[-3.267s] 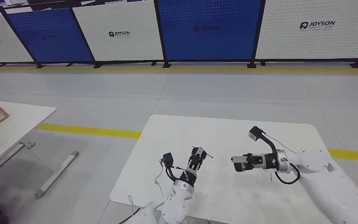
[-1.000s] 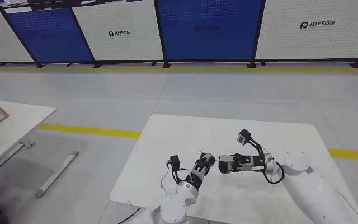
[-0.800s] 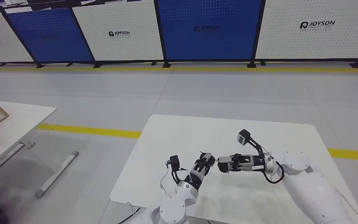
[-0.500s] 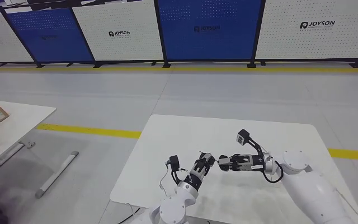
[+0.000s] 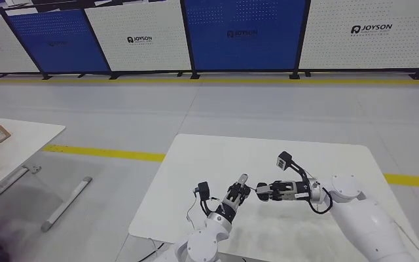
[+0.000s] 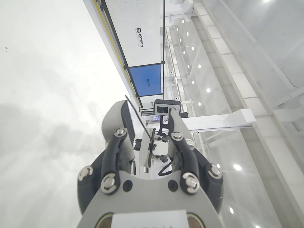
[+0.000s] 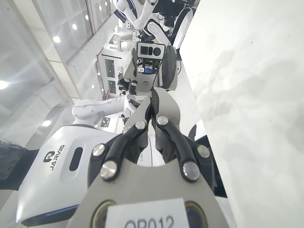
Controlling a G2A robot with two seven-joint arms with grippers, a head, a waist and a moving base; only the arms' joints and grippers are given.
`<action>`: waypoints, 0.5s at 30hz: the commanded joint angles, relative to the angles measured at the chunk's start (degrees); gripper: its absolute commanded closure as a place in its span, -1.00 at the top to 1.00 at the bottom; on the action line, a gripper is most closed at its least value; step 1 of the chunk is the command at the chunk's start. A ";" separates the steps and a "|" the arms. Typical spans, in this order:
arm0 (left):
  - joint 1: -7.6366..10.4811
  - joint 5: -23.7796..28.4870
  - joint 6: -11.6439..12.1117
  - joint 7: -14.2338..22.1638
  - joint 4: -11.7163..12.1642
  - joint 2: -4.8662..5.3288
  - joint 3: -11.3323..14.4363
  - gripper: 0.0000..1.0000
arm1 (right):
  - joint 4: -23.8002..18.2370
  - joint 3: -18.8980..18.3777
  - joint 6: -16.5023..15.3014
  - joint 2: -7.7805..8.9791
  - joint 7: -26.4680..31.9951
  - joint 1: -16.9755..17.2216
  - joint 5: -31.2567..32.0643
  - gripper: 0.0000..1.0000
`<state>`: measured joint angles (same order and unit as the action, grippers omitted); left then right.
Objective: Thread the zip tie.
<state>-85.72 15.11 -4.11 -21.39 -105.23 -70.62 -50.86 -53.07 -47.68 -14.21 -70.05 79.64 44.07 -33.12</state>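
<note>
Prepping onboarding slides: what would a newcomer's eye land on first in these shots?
First, the left hand and the right hand facing each other, nearly tip to tip, above the middle of the white table. The left is open and the right is pinched shut. Next, the thin black zip tie, which runs from the right hand's tips out between the left hand's spread fingers.

Zip tie (image 6: 140, 122): one end hidden inside right gripper (image 7: 153, 93) pinch, so which end can't tell. Top view: strap just visible as a fine dark line. Contact w/ left gripper (image 6: 147, 107) pad unclear.
</note>
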 commanded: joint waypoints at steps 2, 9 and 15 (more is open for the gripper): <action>0.00 0.00 0.00 0.00 0.00 0.00 0.00 1.00 | -0.01 0.01 0.00 0.00 -0.01 0.00 0.00 -1.00; 0.00 0.00 0.00 0.00 0.00 0.00 0.00 1.00 | -0.01 0.01 0.00 0.00 -0.01 0.00 0.00 -1.00; -0.11 -0.50 1.20 5.08 1.09 0.35 -1.54 1.00 | -1.81 -0.38 1.02 0.32 0.00 0.81 0.76 -1.00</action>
<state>-85.69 14.99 -3.59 -17.89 -104.39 -70.44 -51.67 -54.37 -47.75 -13.59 -69.92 79.29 44.71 -32.49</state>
